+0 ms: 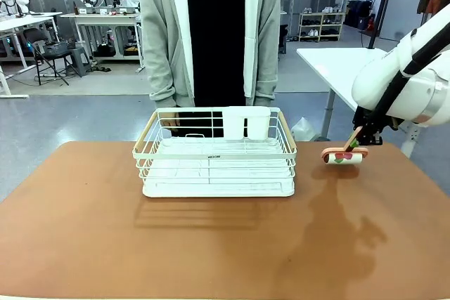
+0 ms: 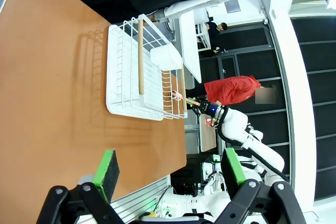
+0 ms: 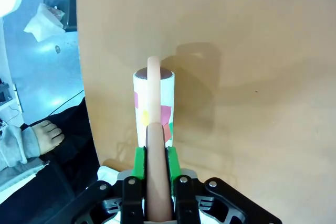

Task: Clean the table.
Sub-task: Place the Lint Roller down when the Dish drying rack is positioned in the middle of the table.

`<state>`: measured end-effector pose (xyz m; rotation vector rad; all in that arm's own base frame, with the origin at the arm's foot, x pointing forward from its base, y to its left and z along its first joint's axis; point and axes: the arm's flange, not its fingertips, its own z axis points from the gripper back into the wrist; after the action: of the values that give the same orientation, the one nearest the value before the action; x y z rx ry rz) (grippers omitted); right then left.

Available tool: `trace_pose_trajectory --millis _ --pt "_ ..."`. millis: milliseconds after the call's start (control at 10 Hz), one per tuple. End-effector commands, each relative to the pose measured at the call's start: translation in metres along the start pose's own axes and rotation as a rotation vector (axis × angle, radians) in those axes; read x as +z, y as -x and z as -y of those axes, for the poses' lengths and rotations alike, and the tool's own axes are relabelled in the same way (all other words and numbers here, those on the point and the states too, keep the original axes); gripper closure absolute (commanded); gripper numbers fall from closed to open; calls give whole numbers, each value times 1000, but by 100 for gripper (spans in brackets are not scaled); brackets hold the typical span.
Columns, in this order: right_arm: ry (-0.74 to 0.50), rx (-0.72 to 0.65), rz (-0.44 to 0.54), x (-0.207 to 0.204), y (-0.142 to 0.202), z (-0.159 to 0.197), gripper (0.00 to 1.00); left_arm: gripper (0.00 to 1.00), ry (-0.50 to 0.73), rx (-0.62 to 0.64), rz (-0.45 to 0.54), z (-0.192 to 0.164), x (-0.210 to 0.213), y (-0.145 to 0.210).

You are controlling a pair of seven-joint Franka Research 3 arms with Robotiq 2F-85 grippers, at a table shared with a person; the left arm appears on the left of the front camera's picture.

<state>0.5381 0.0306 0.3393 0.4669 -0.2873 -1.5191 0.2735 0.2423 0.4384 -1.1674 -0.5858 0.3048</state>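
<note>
The reddish-brown table [image 1: 84, 237] spreads across the front view, with a white wire dish rack [image 1: 215, 152] standing on it near the far edge, just in front of a person [image 1: 211, 33] in a grey cardigan. To the right of the rack, the right gripper [image 1: 365, 133] holds a lint roller [image 1: 344, 154] by its pinkish handle, the white roll with its coloured print at or just above the tabletop near the far right corner. The right wrist view makes the grip plain: the green pads [image 3: 139, 162] are clamped on either side of the handle, which runs up to the roll over bare brown surface, and one of the person's hands [image 3: 46, 134] shows at the left edge. The left wrist view shows the left gripper [image 2: 170, 169] with its fingers spread wide and nothing between them, hanging above the table's near edge, with the rack's wooden handle [image 2: 140, 56] and the other arm holding the roller farther off.
</note>
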Motion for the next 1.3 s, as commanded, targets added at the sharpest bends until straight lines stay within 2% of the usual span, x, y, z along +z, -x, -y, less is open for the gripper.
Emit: trace_pose_trajectory --millis 0,100,200,400,500,900,1200 --pt "18 -4 12 4 3 8 79 0 31 -22 13 0 3 -3" --pt "36 -5 30 10 5 15 79 0 31 -22 13 0 3 -3" --pt "70 -5 36 15 8 23 67 0 31 -22 13 0 3 -3" --pt "119 1 20 22 15 36 24 0 31 -22 13 0 3 -3" --pt "178 5 45 29 20 43 0 0 31 -22 13 0 3 -3" --pt "277 -51 85 47 27 60 0 0 31 -22 13 0 3 -3" --pt "274 -52 77 59 27 58 0 0 31 -22 13 0 3 -3"
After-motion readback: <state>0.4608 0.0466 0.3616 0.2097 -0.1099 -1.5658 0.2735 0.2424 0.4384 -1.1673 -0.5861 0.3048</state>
